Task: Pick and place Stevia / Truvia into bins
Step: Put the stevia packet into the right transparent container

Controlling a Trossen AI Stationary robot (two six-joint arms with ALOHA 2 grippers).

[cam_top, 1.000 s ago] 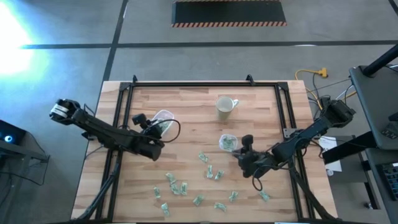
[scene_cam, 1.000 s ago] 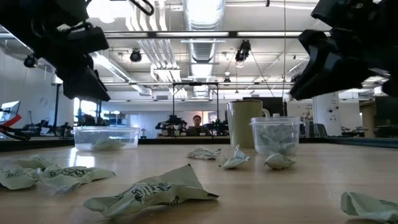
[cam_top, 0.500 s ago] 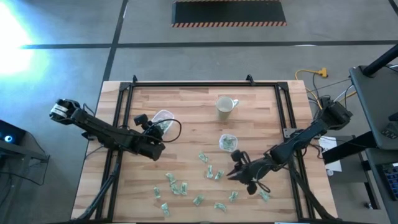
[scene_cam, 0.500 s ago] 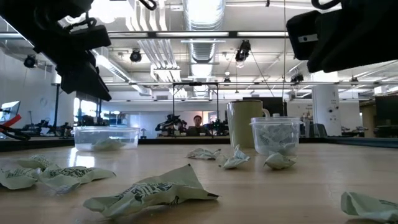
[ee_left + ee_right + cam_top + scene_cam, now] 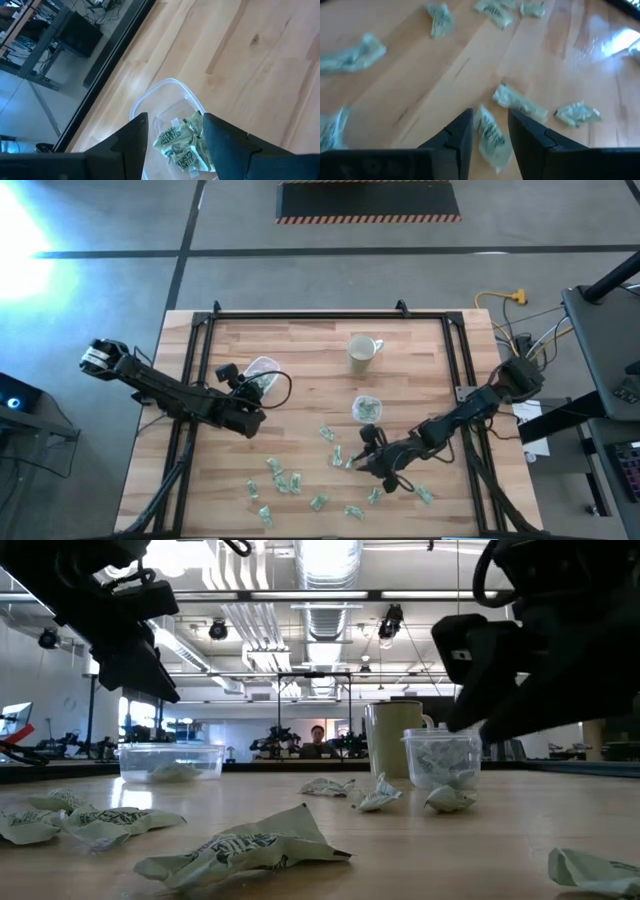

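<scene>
I count two clear bins and one pale mug on the wooden table. Taking the mug as my landmark: the smaller squarish cup sits just in front of it, toward the near edge, with a few sweetener packets inside. The wider round-rimmed bin lies well off to the mug's left, and I see at least two crumpled green-and-white packets in it.

Loose packets are scattered well in front of the mug, beyond the squarish cup; I make out roughly a dozen from above, though some are too small to count surely.

My left gripper hangs over the wider bin, fingers spread, holding nothing. My right gripper is low over the table just past the squarish cup from the mug, fingers partly apart on either side of one packet lying on the wood; I cannot tell whether they touch it.
</scene>
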